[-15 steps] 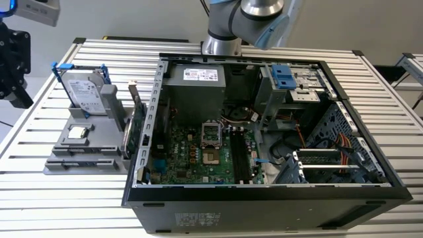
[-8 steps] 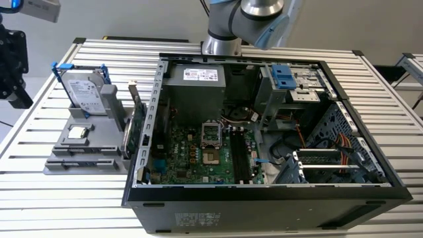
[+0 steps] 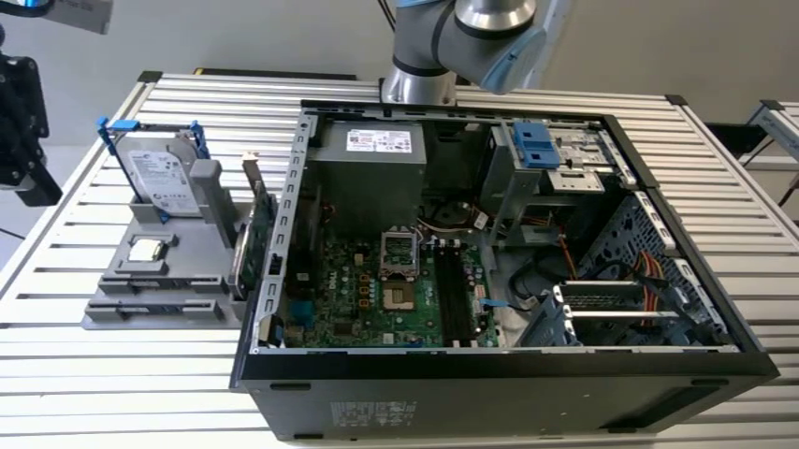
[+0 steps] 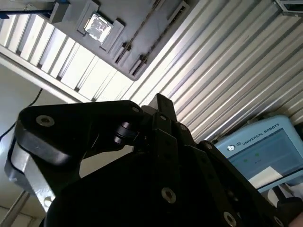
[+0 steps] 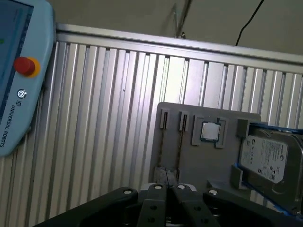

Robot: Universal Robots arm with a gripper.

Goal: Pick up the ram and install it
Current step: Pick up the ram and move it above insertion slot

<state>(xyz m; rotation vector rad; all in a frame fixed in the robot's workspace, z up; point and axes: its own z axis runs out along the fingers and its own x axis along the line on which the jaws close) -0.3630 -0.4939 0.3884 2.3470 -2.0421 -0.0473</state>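
Jaws: in the first wrist view the gripper (image 5: 166, 178) shows its fingertips (image 5: 161, 176) drawn together with no gap I can make out, and nothing sits between them. Empty, then.

Just beyond the tips is a grey holder (image 5: 189, 156) on the slatted table (image 5: 94, 132). Two thin dark strips run side by side in its slots. The ram (image 5: 162, 144) reads as one of these, standing on edge. I cannot tell which strip is the stick and which is bare slot. Beside them in the holder a square chip (image 5: 209, 131) lies in its recess. Further along stands the hard drive (image 5: 270, 153) in a blue-tabbed frame.

Exterior view: the arm's black end (image 3: 22, 131) hangs at the view's left edge, beside the holder and well apart from the open computer case (image 3: 299, 187). The long memory sockets (image 3: 457, 295) on the board inside look vacant, though they are too fine to be sure.

Step in hand (judgement): approach for the pick. The ram is not lifted and nothing is installed.

Next move calls for (judgement): jaws opened, squared across the stick's flat faces and centred along its length, then a straight pull out of the slot. A thin board will likely bind if tilted.
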